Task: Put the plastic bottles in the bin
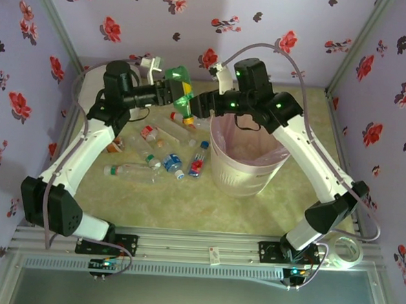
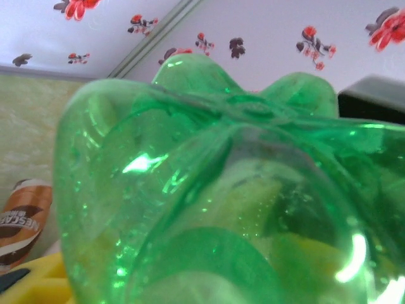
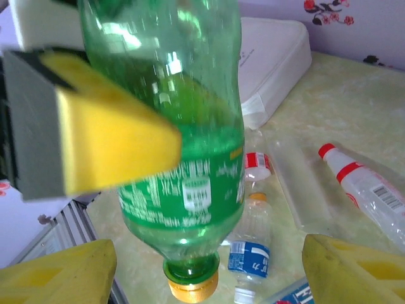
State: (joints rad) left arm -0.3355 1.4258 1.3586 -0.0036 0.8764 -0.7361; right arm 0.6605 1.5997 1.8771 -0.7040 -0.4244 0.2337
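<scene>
A green plastic bottle (image 1: 181,89) with a yellow cap hangs upside down in the air, left of the bin (image 1: 219,168). My left gripper (image 1: 169,91) is shut on its upper body; one of its yellow pads (image 3: 114,136) presses the bottle's side (image 3: 190,114). The bottle's base (image 2: 221,190) looms large in the left wrist view. My right gripper (image 3: 205,272) is open, and its yellow fingers (image 3: 57,272) stand apart on either side of the bottle's neck without touching it. Several more bottles (image 1: 154,164) lie on the table left of the bin, which is white and ribbed with a pink liner.
A white lidded box (image 3: 272,63) sits at the back left of the table. A brown-labelled bottle (image 2: 22,218) lies below the left gripper. A roll of tape (image 1: 342,249) rests by the right arm's base. Flowered walls close in the table.
</scene>
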